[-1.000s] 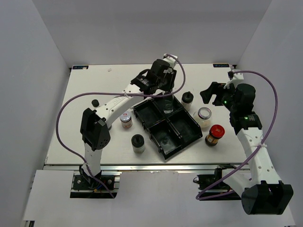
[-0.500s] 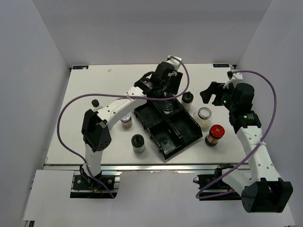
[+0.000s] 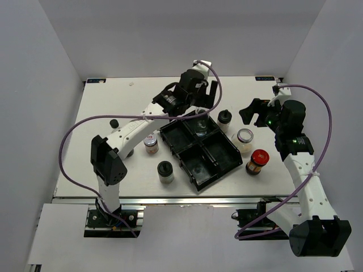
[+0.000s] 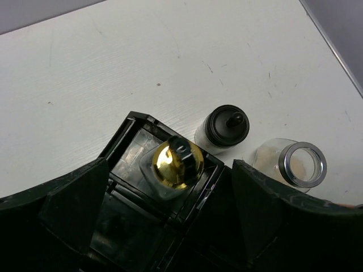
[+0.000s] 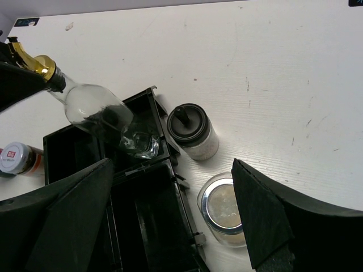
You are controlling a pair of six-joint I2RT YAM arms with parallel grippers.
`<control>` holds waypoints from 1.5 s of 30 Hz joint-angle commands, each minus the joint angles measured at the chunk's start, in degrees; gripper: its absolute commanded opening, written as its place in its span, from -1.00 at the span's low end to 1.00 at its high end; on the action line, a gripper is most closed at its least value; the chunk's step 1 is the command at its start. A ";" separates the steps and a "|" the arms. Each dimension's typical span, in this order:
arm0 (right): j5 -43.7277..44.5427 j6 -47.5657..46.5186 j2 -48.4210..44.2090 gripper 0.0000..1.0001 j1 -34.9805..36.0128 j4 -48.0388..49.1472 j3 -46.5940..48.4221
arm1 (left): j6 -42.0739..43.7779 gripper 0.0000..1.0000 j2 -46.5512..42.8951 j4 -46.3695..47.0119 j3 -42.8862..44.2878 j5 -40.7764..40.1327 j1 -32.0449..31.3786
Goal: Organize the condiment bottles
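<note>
A clear bottle with a gold spout (image 4: 178, 164) stands upright in the far compartment of the black tray (image 3: 218, 150). On the counter (image 3: 113, 96) just right of the tray stand a black-capped jar (image 3: 224, 119), a silver-rimmed jar (image 3: 245, 137) and a red-lidded jar (image 3: 258, 162). Left of the tray stand a white-lidded jar (image 3: 151, 144) and a black-lidded jar (image 3: 165, 171).

White arms (image 3: 135, 127), black joints (image 3: 109, 163) (purple cable (image 3: 306, 86) along each); possibly a green light (image 3: 271, 120) on the right.
</note>
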 commanded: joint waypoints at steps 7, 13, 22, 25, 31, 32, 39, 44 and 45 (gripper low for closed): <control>-1.91 -1.64 -1.27 0.79 -0.15 0.53 0.21 | -7.10 0.96 -22.90 -5.12 -11.37 -13.63 -0.12; -1.38 -1.90 -1.10 0.79 -0.15 0.09 0.29 | -16.94 0.96 -41.69 -11.17 -29.05 -21.27 -0.12; -2.00 -1.90 -0.57 0.79 -0.15 0.18 0.12 | -35.58 0.96 -53.94 -28.15 -42.17 -34.21 -0.03; -1.56 -2.17 -0.39 0.79 -0.15 0.00 0.21 | -38.13 0.96 -55.18 -30.15 -44.29 -37.36 -0.03; -1.30 -2.43 -0.04 0.79 -0.15 0.26 0.03 | -38.32 0.96 -53.60 -26.77 -44.38 -42.66 4.78; -1.30 -2.61 0.22 0.79 -0.15 0.09 0.12 | -34.75 0.96 -53.25 -24.65 -44.64 -41.43 6.37; 1.07 -3.40 0.49 0.79 -0.15 -0.79 0.65 | -25.31 0.96 -47.19 -13.49 -45.79 -28.68 20.61; 0.82 -3.58 0.75 0.79 -0.15 -0.09 0.30 | -22.41 0.96 -43.85 -9.69 -44.65 -27.27 22.38; 0.64 -3.58 0.84 0.79 -0.15 0.00 0.30 | -21.97 0.96 -43.06 -9.43 -44.30 -26.92 22.73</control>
